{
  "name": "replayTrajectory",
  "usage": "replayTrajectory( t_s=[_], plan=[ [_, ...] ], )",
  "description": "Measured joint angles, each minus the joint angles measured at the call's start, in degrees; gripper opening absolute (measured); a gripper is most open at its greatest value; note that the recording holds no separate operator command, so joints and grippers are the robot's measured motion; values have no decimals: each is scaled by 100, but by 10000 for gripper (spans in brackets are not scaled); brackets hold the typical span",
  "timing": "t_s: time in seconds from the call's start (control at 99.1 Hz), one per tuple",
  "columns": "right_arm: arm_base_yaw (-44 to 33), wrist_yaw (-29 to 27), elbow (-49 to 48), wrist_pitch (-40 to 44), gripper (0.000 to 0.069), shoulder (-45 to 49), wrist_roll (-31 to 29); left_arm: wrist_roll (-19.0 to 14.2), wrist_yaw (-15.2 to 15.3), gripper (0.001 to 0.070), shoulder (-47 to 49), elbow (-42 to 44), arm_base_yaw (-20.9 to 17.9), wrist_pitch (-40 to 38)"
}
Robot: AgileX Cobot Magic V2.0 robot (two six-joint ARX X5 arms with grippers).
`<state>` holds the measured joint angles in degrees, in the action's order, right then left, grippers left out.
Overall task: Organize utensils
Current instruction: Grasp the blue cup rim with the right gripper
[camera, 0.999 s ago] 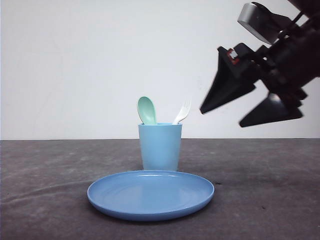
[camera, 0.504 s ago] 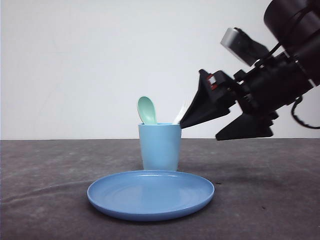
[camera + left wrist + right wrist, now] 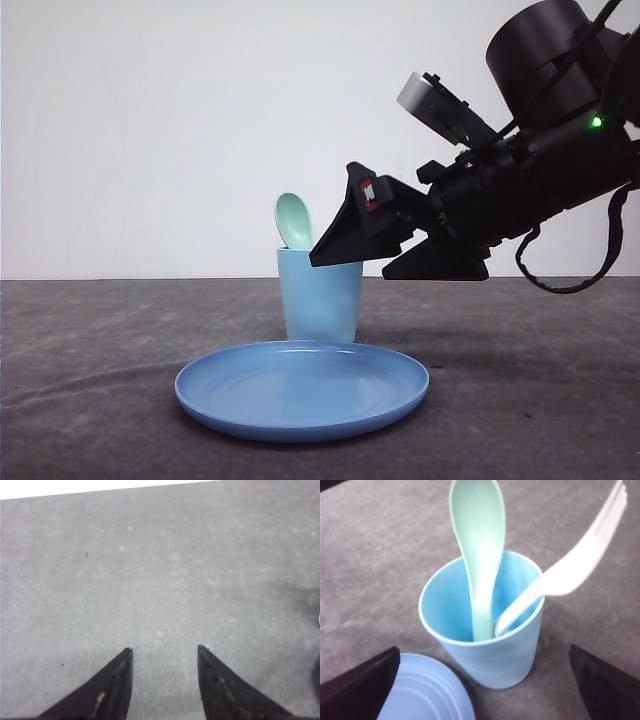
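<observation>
Spoon [image 3: 479, 555] and fork [image 3: 570, 570] stand handle-down in the blue cup [image 3: 485, 650] behind the plate [image 3: 300, 388] on the table [image 3: 100, 400], right hand [image 3: 485, 685] spread wide before it, left hand [image 3: 164, 680] parted over bare table.

One spoon [image 3: 477, 545]; one fork [image 3: 570, 572]; one cup [image 3: 485, 655]; one plate [image 3: 300, 390].

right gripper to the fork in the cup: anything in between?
Nothing visible. The right gripper is open facing the cup, with the fork leaning out over the rim and the spoon beside it, clear of the fork's upper part.
</observation>
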<state>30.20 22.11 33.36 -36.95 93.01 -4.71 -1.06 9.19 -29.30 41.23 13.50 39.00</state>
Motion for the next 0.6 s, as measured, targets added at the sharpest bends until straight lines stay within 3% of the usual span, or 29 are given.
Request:
replayTrajectory(
  t_s=[0.595],
  plan=[
    [201, -144, 774, 42, 681, 662, 197, 0, 0, 236, 0, 0, 0, -72]
  ],
)
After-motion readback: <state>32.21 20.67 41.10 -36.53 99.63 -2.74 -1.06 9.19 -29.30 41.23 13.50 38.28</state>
